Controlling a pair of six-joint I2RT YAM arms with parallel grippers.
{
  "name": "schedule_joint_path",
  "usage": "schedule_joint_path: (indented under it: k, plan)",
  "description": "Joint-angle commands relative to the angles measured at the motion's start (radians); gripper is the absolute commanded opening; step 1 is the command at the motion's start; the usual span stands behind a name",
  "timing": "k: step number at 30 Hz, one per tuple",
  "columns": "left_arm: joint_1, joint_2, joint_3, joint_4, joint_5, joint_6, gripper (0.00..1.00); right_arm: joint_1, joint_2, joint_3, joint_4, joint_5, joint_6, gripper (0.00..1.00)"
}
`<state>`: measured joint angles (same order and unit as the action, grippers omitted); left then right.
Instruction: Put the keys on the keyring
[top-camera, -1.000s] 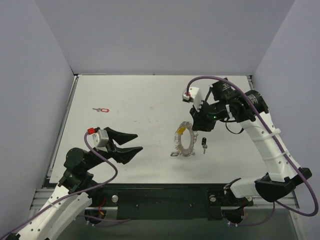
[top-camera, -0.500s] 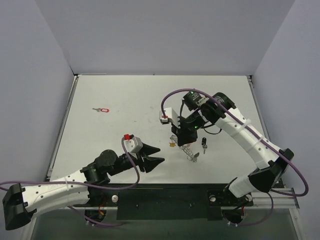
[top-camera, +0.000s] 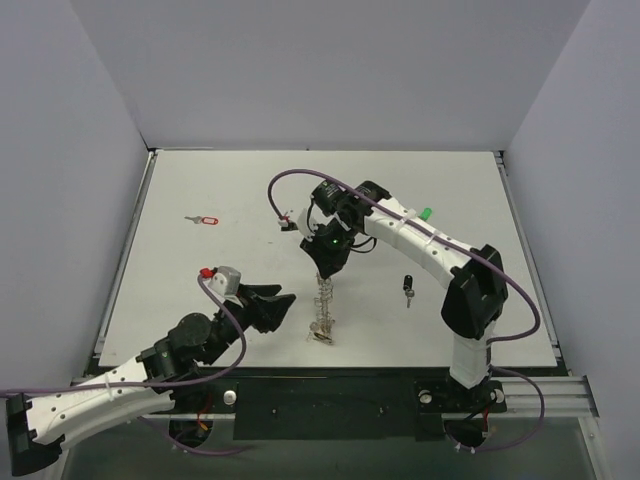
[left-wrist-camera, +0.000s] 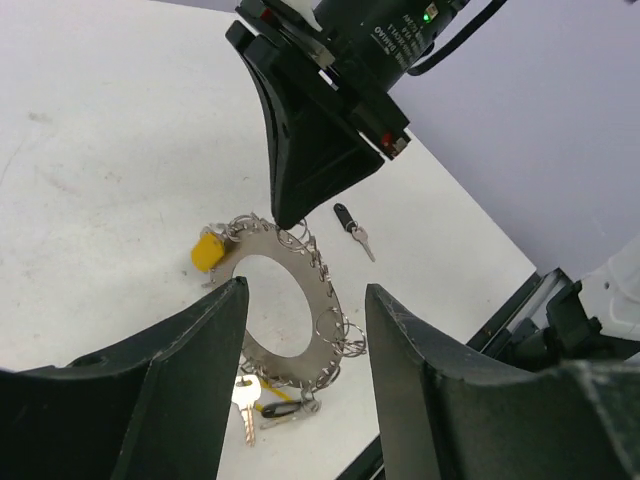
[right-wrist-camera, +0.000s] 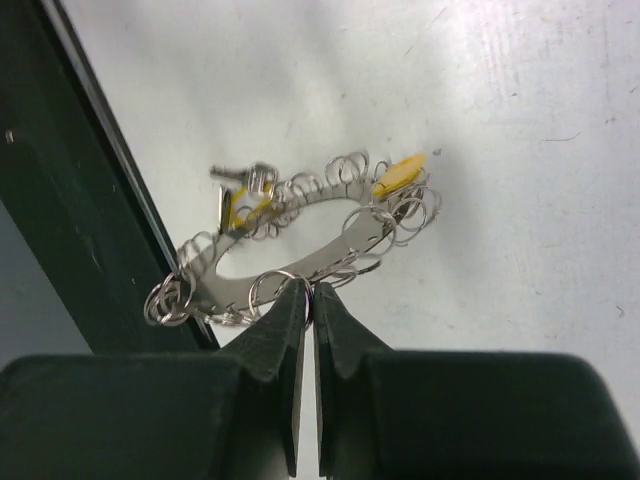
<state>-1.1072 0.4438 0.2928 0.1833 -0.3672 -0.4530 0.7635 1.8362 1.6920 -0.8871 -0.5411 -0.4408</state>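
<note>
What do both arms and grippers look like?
The left arm and right arm have white links, black joints and a looping purple cable. The left gripper and right gripper each have two tapered black fingers. A green light glows on the right wrist.

The right hand (right-wrist-camera: 308, 292) has its two dark fingers (right-wrist-camera: 270, 340) pressed together, the tips pinching the near edge of the keyring (right-wrist-camera: 372, 230). The keyring is a flat silvery band fringed with small wire loops, held tilted over the white bench (right-wrist-camera: 520, 120). A yellow-headed key (right-wrist-camera: 400, 172) hangs at its far right. A silver key (right-wrist-camera: 238, 176) and what seems to be another yellow head (right-wrist-camera: 240, 212) sit at its far left. The bench's dark edge (right-wrist-camera: 70, 190) runs down the left.
</note>
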Motion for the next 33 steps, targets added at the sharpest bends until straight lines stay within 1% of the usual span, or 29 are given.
schedule_joint_path:
  k: [1, 2, 3, 4, 5, 6, 7, 9, 11, 15, 18, 19, 20, 21, 22, 23, 24, 25, 26, 27, 28, 29, 30, 31, 32, 33]
  plan:
    - [-0.005, -0.094, -0.023, -0.182, -0.136, -0.205, 0.6, -0.003, 0.092, 0.074, 0.062, 0.191, 0.206, 0.0]
    - [-0.005, -0.108, -0.026, -0.214, -0.139, -0.234, 0.61, -0.009, 0.104, 0.08, 0.074, 0.217, 0.223, 0.01]
    - [-0.005, -0.114, -0.032, -0.232, -0.141, -0.255, 0.6, -0.013, 0.126, 0.081, 0.077, 0.251, 0.252, 0.05]
    - [-0.003, -0.114, -0.034, -0.245, -0.15, -0.291, 0.63, -0.019, 0.135, 0.087, 0.08, 0.265, 0.261, 0.09]
    - [-0.003, -0.109, -0.035, -0.255, -0.148, -0.305, 0.63, -0.029, 0.146, 0.089, 0.082, 0.291, 0.278, 0.15]
    - [-0.003, -0.091, -0.035, -0.261, -0.15, -0.318, 0.65, -0.032, 0.146, 0.092, 0.08, 0.293, 0.283, 0.18]
    - [-0.003, -0.082, -0.031, -0.265, -0.144, -0.322, 0.66, -0.045, 0.138, 0.087, 0.08, 0.274, 0.292, 0.23]
    - [-0.003, -0.039, -0.015, -0.274, -0.136, -0.338, 0.68, -0.059, 0.114, 0.083, 0.08, 0.227, 0.3, 0.3]
    - [-0.003, 0.01, 0.005, -0.272, -0.119, -0.339, 0.68, -0.07, 0.081, 0.075, 0.08, 0.195, 0.297, 0.34]
    - [0.0, 0.091, 0.045, -0.292, -0.113, -0.328, 0.69, -0.09, 0.014, 0.048, 0.08, 0.112, 0.281, 0.36]
    - [0.009, 0.122, 0.069, -0.347, -0.148, -0.341, 0.71, -0.104, -0.052, 0.009, 0.063, 0.0, 0.202, 0.37]
    - [0.03, 0.13, 0.083, -0.381, -0.15, -0.349, 0.72, -0.115, -0.066, -0.015, 0.053, -0.026, 0.168, 0.37]
    - [0.046, 0.142, 0.088, -0.392, -0.135, -0.351, 0.72, -0.128, -0.098, -0.025, 0.025, -0.089, 0.11, 0.37]
    - [0.102, 0.151, 0.104, -0.416, -0.109, -0.351, 0.72, -0.141, -0.116, -0.049, 0.016, -0.114, 0.079, 0.37]
    - [0.136, 0.173, 0.111, -0.426, -0.042, -0.345, 0.72, -0.16, -0.149, -0.063, -0.005, -0.164, 0.027, 0.37]
    - [0.229, 0.188, 0.123, -0.435, 0.002, -0.343, 0.72, -0.173, -0.173, -0.089, -0.013, -0.187, 0.01, 0.38]
    - [0.291, 0.215, 0.134, -0.427, 0.111, -0.328, 0.72, -0.191, -0.214, -0.109, -0.013, -0.222, -0.022, 0.38]
    - [0.404, 0.257, 0.14, -0.423, 0.164, -0.314, 0.71, -0.203, -0.232, -0.142, -0.01, -0.241, -0.036, 0.38]
    - [0.453, 0.285, 0.155, -0.4, 0.276, -0.302, 0.68, -0.22, -0.267, -0.164, -0.009, -0.27, -0.061, 0.4]
    - [0.548, 0.335, 0.163, -0.387, 0.319, -0.282, 0.64, -0.228, -0.282, -0.208, -0.003, -0.279, -0.071, 0.41]
    - [0.582, 0.373, 0.186, -0.366, 0.399, -0.277, 0.63, -0.243, -0.311, -0.247, 0.007, -0.301, -0.084, 0.43]
    - [0.634, 0.45, 0.199, -0.346, 0.449, -0.27, 0.58, -0.248, -0.325, -0.274, 0.028, -0.31, -0.084, 0.44]
    - [0.647, 0.487, 0.228, -0.328, 0.458, -0.262, 0.56, -0.262, -0.354, -0.323, 0.042, -0.316, -0.081, 0.45]
    - [0.656, 0.574, 0.252, -0.329, 0.441, -0.242, 0.53, -0.266, -0.37, -0.343, 0.071, -0.325, -0.076, 0.45]
    - [0.658, 0.613, 0.302, -0.355, 0.426, -0.233, 0.53, -0.283, -0.397, -0.388, 0.088, -0.329, -0.064, 0.47]
    - [0.659, 0.698, 0.325, -0.369, 0.406, -0.211, 0.53, -0.292, -0.416, -0.408, 0.135, -0.347, -0.038, 0.48]
